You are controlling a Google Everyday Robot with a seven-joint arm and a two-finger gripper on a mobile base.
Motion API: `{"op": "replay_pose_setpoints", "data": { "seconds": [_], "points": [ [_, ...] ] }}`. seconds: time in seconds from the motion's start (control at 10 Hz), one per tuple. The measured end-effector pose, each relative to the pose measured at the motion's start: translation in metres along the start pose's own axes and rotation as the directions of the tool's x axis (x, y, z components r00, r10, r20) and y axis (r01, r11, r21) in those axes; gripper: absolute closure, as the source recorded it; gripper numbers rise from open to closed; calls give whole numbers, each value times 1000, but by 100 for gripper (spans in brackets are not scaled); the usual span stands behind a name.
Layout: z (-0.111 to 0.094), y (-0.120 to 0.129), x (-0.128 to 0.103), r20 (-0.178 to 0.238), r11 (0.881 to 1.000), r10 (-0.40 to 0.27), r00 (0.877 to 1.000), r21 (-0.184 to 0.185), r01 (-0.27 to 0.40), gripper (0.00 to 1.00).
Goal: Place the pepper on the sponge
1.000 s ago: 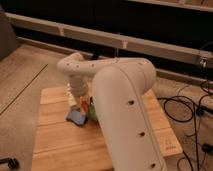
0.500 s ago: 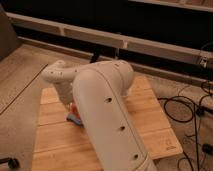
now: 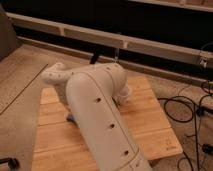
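Observation:
My white arm (image 3: 100,115) fills the middle of the camera view and covers the middle of the wooden table (image 3: 150,120). Its elbow (image 3: 54,75) juts out to the left over the table's back left part. The gripper is hidden behind the big arm link, somewhere over the table's middle. A small sliver of the blue sponge (image 3: 71,118) peeks out at the left edge of the arm, lying flat on the wood. The pepper is hidden from view.
Black cables (image 3: 190,107) loop on the floor to the right of the table. A long pale rail (image 3: 100,37) runs along the dark wall behind. A black caster (image 3: 9,162) sits on the floor at the bottom left.
The arm has swung further across the view. It now covers the gripper, the green thing and most of the blue sponge, all of which showed one second ago.

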State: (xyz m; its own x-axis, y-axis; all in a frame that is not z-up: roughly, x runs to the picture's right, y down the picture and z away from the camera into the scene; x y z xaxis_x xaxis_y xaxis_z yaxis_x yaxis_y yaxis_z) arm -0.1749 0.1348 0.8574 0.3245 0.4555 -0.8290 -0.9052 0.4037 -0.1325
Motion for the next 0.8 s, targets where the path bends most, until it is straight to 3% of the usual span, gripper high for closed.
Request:
{"op": "replay_pose_setpoints", "data": {
  "seconds": [0.2,0.8],
  "points": [
    [8,1,-4,-23,1000,-10,1000,6,10,93],
    [16,14,-3,-68,999,-43,997,3,43,30]
  ]
}}
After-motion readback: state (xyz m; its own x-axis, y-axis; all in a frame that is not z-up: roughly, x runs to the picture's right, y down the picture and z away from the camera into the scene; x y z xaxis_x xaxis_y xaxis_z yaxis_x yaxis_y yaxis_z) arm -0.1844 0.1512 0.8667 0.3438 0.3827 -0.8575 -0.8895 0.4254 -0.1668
